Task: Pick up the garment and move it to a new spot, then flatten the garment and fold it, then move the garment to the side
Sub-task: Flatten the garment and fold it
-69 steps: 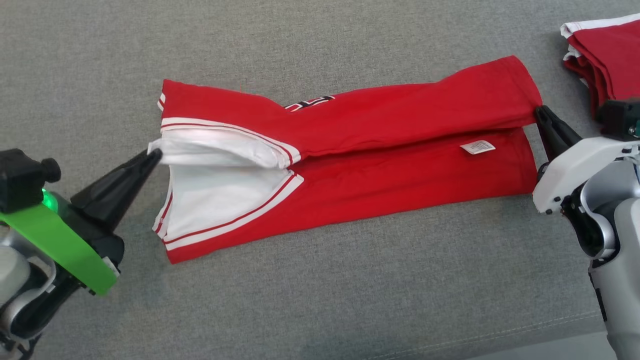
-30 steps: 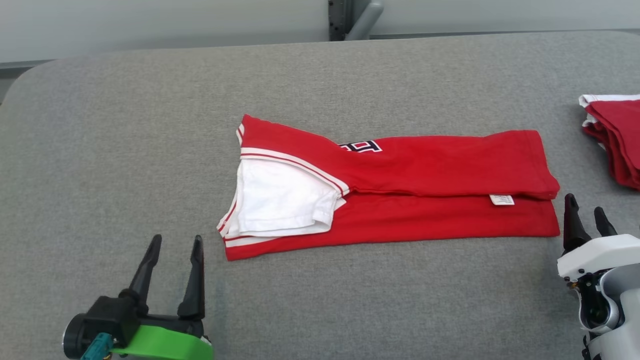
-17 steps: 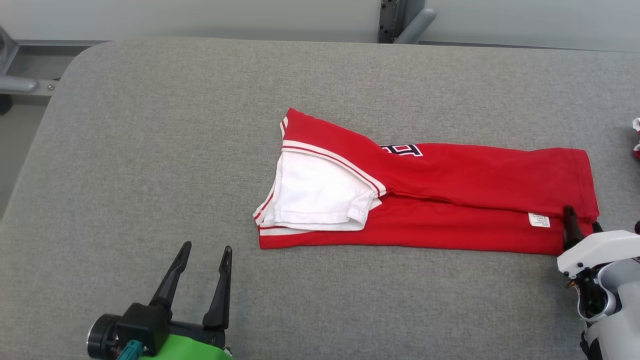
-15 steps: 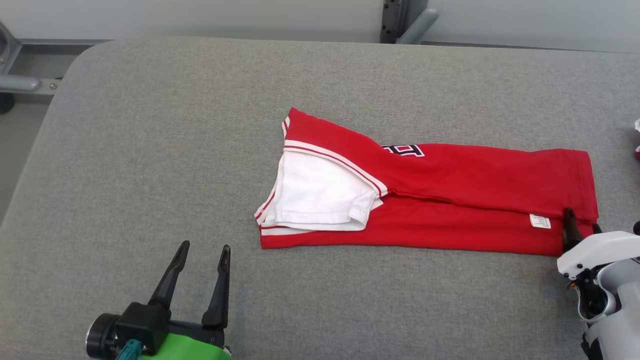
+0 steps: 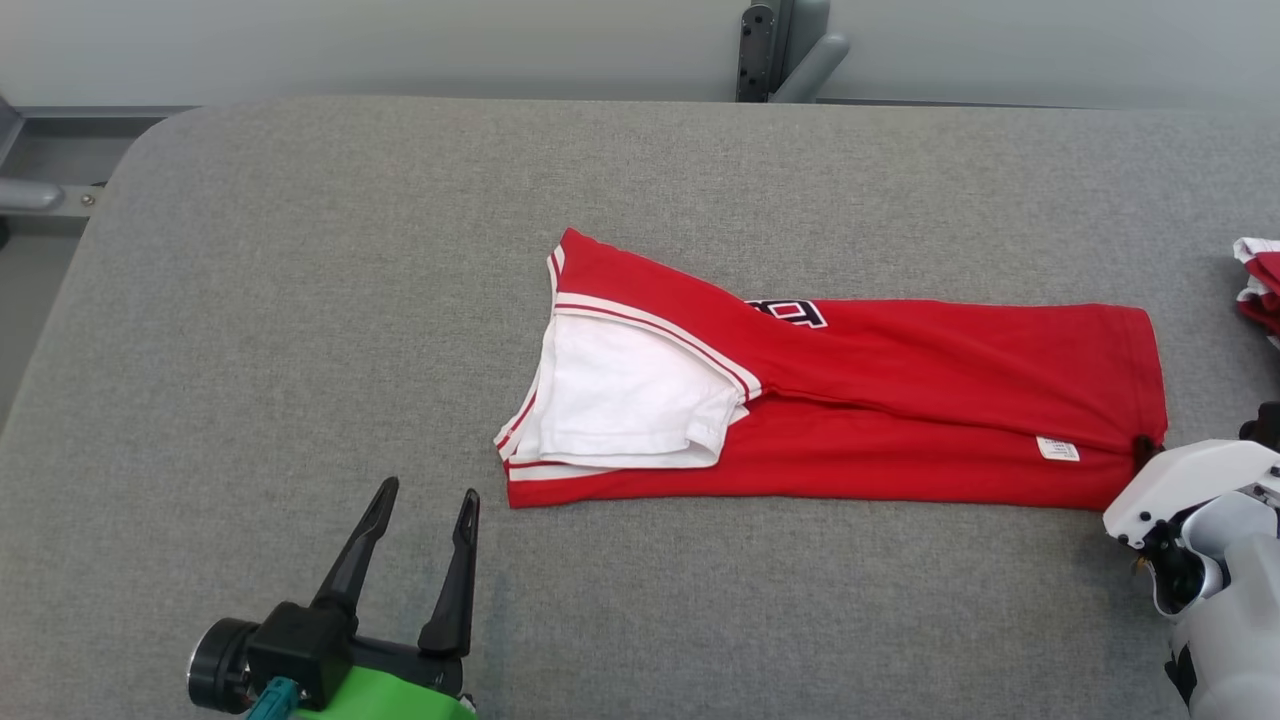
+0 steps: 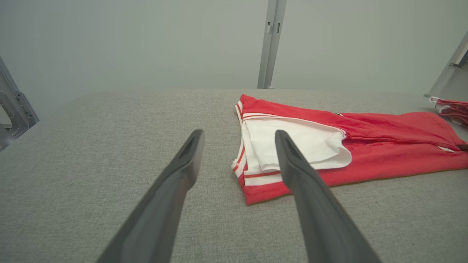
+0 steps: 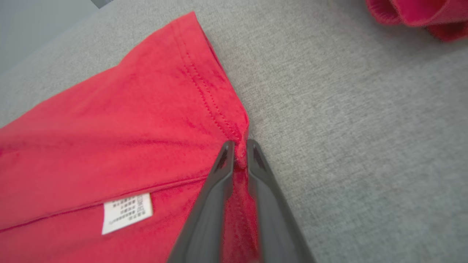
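Note:
The garment [image 5: 880, 400] is a red jersey with white trim, folded lengthwise into a long strip on the grey table [image 5: 300, 300]. Its white inner side shows at the left end [image 6: 292, 146], and a small white label [image 7: 127, 218] sits near the right end. My right gripper [image 7: 239, 146] is shut on the hem corner at the right end, red cloth pinched between its fingers; in the head view its tip [image 5: 1145, 447] meets that corner. My left gripper [image 5: 425, 500] stands open near the table's front, short of the garment's left end, nothing between its fingers [image 6: 182, 171].
Another folded red and white garment [image 5: 1258, 285] lies at the table's right edge [image 7: 416, 14]. A grey post [image 5: 780, 50] and wall stand behind the table. A metal frame [image 6: 14, 109] is off the left edge. Bare cushion lies left of the garment.
My right gripper moved onto the garment's right hem corner and closed on it. The left gripper opened and moved away from the garment. The head camera shifted slightly.

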You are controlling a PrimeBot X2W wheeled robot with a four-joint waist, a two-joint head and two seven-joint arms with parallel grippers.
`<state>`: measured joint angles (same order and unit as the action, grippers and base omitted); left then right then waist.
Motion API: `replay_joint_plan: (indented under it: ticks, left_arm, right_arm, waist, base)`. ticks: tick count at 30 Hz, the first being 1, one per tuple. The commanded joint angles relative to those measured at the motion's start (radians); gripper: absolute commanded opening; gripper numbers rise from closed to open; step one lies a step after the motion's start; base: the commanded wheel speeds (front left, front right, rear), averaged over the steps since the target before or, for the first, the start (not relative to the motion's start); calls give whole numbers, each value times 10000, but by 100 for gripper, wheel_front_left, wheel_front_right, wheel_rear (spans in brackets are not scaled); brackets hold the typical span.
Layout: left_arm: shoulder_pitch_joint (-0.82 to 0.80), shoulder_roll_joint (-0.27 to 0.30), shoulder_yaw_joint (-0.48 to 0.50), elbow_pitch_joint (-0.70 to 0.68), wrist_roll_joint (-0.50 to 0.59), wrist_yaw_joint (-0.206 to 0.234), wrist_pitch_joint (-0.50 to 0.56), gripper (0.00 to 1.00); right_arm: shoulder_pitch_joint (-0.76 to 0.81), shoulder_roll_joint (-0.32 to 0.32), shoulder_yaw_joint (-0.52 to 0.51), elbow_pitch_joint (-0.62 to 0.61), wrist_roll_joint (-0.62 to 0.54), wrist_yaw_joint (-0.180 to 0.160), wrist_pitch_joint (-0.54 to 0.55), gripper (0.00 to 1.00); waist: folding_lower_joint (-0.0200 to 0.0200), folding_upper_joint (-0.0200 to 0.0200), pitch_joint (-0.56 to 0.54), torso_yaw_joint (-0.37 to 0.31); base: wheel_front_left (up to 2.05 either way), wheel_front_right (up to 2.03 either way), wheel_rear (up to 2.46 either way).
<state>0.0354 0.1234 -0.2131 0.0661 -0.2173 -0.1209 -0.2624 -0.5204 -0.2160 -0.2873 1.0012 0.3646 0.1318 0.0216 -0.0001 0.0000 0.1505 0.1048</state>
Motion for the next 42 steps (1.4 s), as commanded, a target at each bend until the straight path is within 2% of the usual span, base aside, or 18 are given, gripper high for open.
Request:
replay_joint_plan:
  ticks: [1,4,10,15,21,30,37,42]
  left_arm:
    - [-101,-24,4,13,64,-21,-23,100]
    - [-127,-57,-20,41,96,-54,-24,100]
    - [-106,-85,37,102,83,-86,-23,100]
    - [-20,-72,95,112,93,-101,-24,100]
    - [66,-60,149,174,55,-112,-24,100]
    - [123,-130,65,365,-33,-117,-24,100]
    - [58,-195,-46,560,-132,-116,-24,100]
    - [-26,-187,-80,630,-183,-113,-23,100]
  right_arm:
    - [75,65,-12,201,-53,-23,126,0]
    - [-23,124,15,391,-97,-23,323,0]
    - [-186,-135,134,199,-218,-23,-74,0]
    - [-355,-685,339,-117,-427,-23,-112,0]
    - [-562,-1452,672,-719,-769,-21,336,0]
    - [-510,-829,1742,-2914,179,-17,1420,0]
    - [-79,-344,2873,-5146,799,-14,2292,0]
    - [4,29,3347,-6011,847,-14,2558,0]
  waist:
    - [1,0,-13,-5]
    - [1,0,-43,12]
    - [1,0,-128,6]
    - [1,0,-221,-115]
    - [1,0,-386,-319]
    - [1,0,-600,-368]
    - [1,0,-682,-74]
    - [1,0,-648,160]
  base:
    - [0,0,0]
    - [0,0,0]
    - [0,0,0]
    - [0,0,0]
    - [0,0,0]
    - [0,0,0]
    - [0,0,0]
    - [0,0,0]
